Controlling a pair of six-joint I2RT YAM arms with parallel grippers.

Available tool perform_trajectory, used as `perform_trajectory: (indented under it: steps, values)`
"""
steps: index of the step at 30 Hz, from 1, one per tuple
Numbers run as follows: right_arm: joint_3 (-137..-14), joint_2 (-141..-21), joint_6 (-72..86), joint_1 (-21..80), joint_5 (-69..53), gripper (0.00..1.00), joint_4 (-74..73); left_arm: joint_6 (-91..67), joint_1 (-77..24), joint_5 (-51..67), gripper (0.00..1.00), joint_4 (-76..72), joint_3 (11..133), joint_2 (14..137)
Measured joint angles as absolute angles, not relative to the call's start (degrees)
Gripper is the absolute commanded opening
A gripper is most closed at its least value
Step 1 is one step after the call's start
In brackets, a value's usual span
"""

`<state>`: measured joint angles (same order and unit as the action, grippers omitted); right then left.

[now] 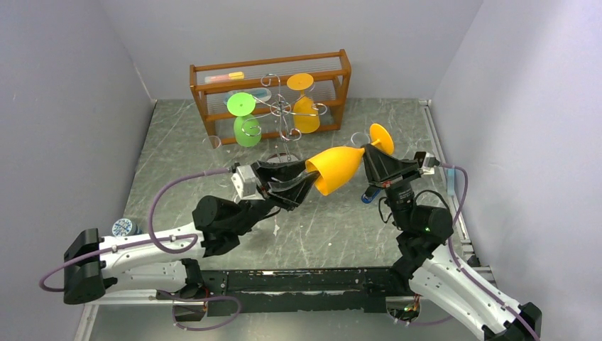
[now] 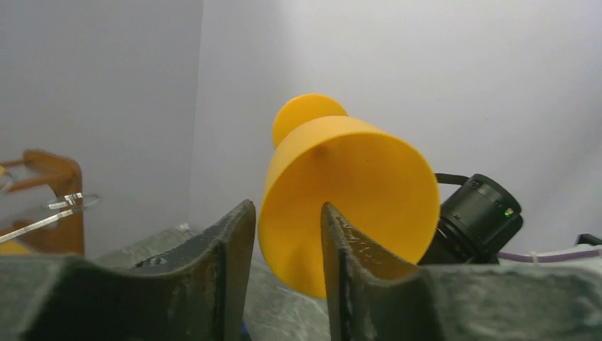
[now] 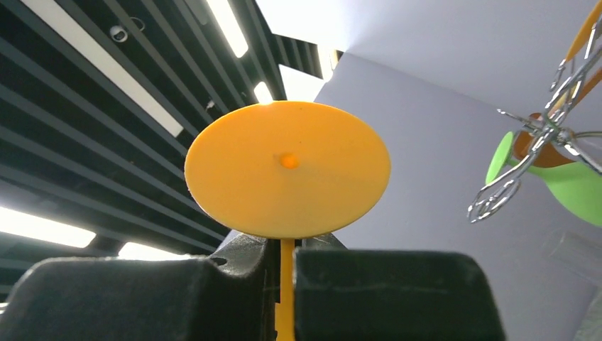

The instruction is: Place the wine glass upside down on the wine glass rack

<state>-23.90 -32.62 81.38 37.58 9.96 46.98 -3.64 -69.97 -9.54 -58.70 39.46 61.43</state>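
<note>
Over the middle of the table (image 1: 341,227), the orange wine glass (image 1: 337,169) hangs in the air on its side between the two arms. Its mouth points to 8 o'clock and its foot (image 1: 381,138) to 2 o'clock.

The right gripper (image 1: 369,158) is clamped on the stem (image 3: 286,298) just below the foot; in the wrist view the disc sits right above the closed jaws. That looks like a sensible hold, because it leaves the bowl clear and lets the wrist roll the glass mouth-down.

At the rim, the left gripper (image 1: 302,183) stands narrowly parted. In its own view the bowl's wall runs through the gap between the fingers (image 2: 227,263), and I see no squeeze on it. By my reading the right arm alone carries the glass here, and this is a hand-over.

The rack (image 1: 282,112) is at 11 o'clock from the glass, near but apart. A green glass (image 1: 246,131) hangs at its 9 o'clock side and a yellow glass (image 1: 307,114) at 1 o'clock, both upside down with the foot on top. The wooden shelf (image 1: 341,71) stands just behind.

Next, I'd say, the left gripper closes on the glass and the right lets go, then the glass is tipped over and its stem slid into a free curl. The risk is knocking a hanging glass on the way in.
</note>
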Motion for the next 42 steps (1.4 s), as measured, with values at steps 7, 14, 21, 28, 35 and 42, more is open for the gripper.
perform_trajectory:
  steps: [7,14,21,28,35,42]
  values:
    - [-24.21,-30.02,74.04,37.58,10.33,0.0,41.6,-9.87,-70.02,-13.5,0.89,-44.56,36.91,53.04]
    - [-26.24,-26.65,54.76,37.58,7.07,0.0,34.83,-19.59,-70.02,-17.12,0.9,-20.03,39.29,40.62]
    - [-27.66,-30.72,29.3,37.58,-8.54,0.0,30.28,-28.99,-70.02,-14.63,0.95,-4.1,51.2,41.63]
    - [-27.92,-32.67,9.56,37.58,-20.82,0.0,27.46,-34.57,-70.02,-11.75,0.97,2.52,59.79,49.63]
    - [-27.9,-33.58,1.45,37.58,-26.98,0.0,27.51,-41.12,-70.02,-11.79,0.94,6.07,61.04,55.37]
    - [-27.68,-33.98,-0.73,37.58,-31.88,0.0,28.49,-46.87,-65.82,-8.95,0.73,3.55,61.23,56.64]
